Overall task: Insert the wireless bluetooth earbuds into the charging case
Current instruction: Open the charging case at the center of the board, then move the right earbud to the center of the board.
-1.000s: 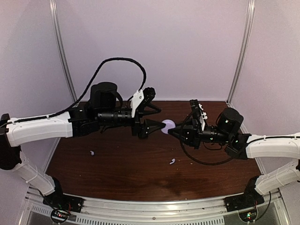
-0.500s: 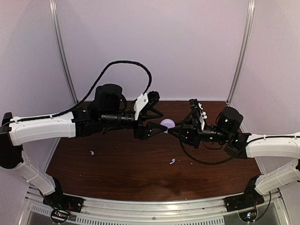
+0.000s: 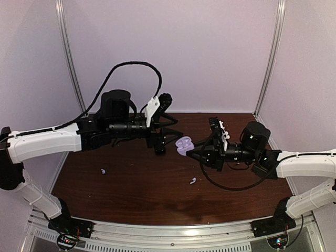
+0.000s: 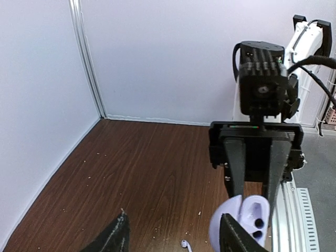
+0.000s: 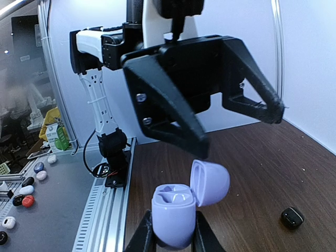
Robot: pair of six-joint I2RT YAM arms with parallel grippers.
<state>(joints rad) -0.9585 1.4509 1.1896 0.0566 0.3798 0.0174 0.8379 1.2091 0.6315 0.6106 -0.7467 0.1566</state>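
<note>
1. while i watch the top view, my right gripper (image 3: pixel 192 152) is clamped on the small round pale lavender plastic charging case (image 3: pixel 184 144), holding it above the middle of the dark brown wooden table (image 3: pixel 131 189).
2. case is hinged open. right wrist view shows its base pinched between my two right fingers and the lid tipped up and back. left wrist view shows two wells with dark holes inside.
3. my left gripper (image 3: pixel 167 140) is spread wide with nothing in it. it sits just left of the case, one fingertip close to the lid; i cannot tell if it touches.
4. two tiny pale lavender-white plastic earbuds lie on the table outside the case, well apart: one on the left (image 3: pixel 103 171), one near centre (image 3: pixel 192 180).
5. small black oval object (image 5: pixel 291 216) lies on the table, to the right in the right wrist view.
</note>
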